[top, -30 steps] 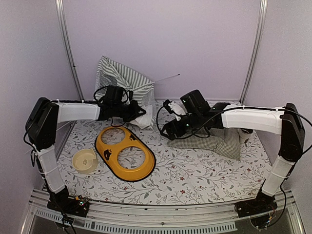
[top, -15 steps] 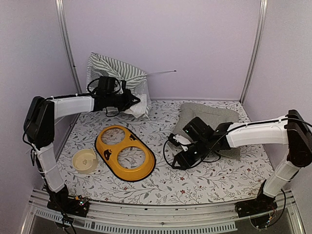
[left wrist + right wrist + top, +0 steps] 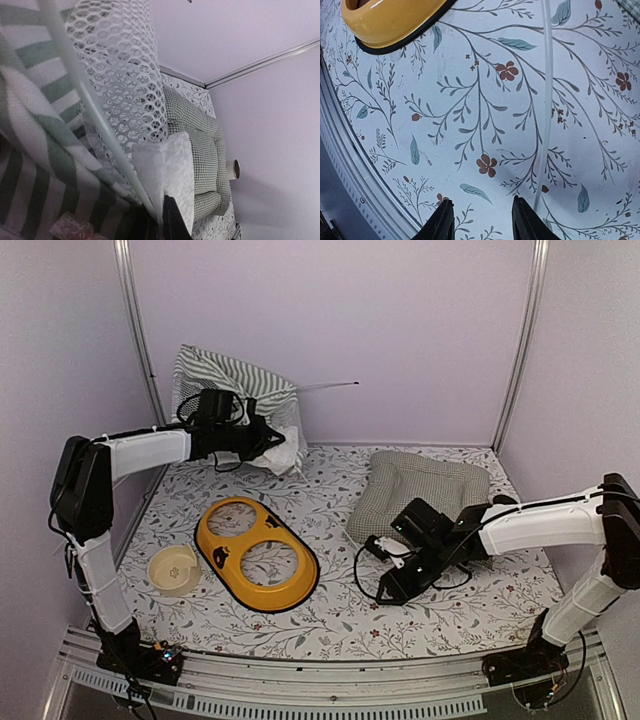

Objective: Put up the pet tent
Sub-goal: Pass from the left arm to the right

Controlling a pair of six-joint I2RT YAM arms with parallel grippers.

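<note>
The pet tent (image 3: 232, 380), a slack bundle of green-and-white striped fabric, hangs at the back left against the wall. One thin white pole (image 3: 330, 387) pokes out to the right. My left gripper (image 3: 272, 440) is shut on the tent's lower edge. In the left wrist view the gripper (image 3: 161, 222) pinches white fabric beside a white pole (image 3: 85, 95), with white mesh (image 3: 125, 75) above. My right gripper (image 3: 388, 585) hovers low over the floral table cover, in front of the cushion. Its jaws (image 3: 481, 220) are apart with nothing between them.
A green-checked cushion (image 3: 420, 485) lies flat at the back right. A yellow double pet bowl (image 3: 255, 552) sits centre-left, with a cream bowl (image 3: 173, 568) beside it. A white cup (image 3: 232, 169) stands by the right wall. A thin pale line (image 3: 543, 100) crosses the cover near my right fingers.
My right arm has left the cushion, which now lies flat, and has swung forward and down towards the table's front; its jaws have narrowed. My left gripper has drawn the tent slightly left.
</note>
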